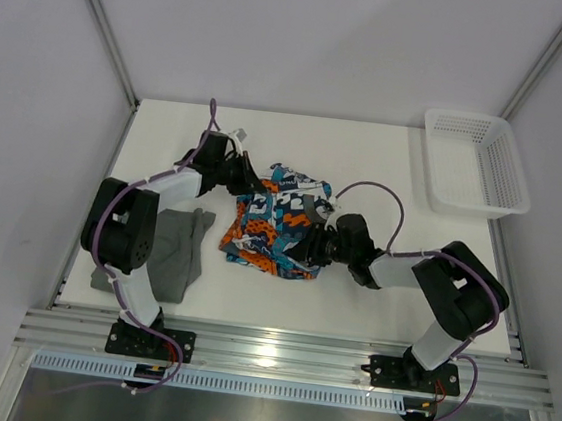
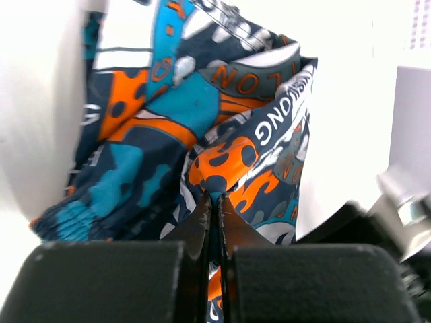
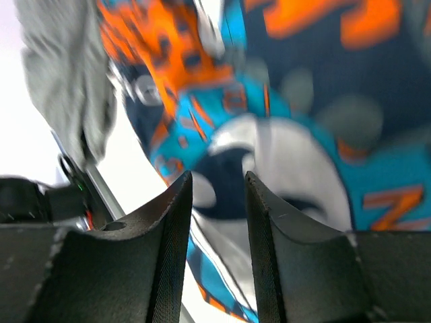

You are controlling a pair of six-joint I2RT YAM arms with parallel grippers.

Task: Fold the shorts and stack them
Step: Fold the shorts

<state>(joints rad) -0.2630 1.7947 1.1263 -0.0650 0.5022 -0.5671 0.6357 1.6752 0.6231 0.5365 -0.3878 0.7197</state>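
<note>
The patterned shorts (image 1: 274,225) lie crumpled mid-table, in blue, teal, orange, white and black. My left gripper (image 1: 246,185) sits at their far-left edge. In the left wrist view it (image 2: 215,198) is shut on a raised fold of the patterned shorts (image 2: 202,114). My right gripper (image 1: 309,246) is at their near-right edge. In the right wrist view it (image 3: 219,182) stands open, jaws apart, with the patterned cloth (image 3: 303,101) just beyond the tips. The dark grey shorts (image 1: 176,250) lie flat at the near left, also visible in the right wrist view (image 3: 64,67).
A white mesh basket (image 1: 472,162) stands at the back right corner. White walls close in the table on three sides. The metal rail (image 1: 276,351) with both arm bases runs along the near edge.
</note>
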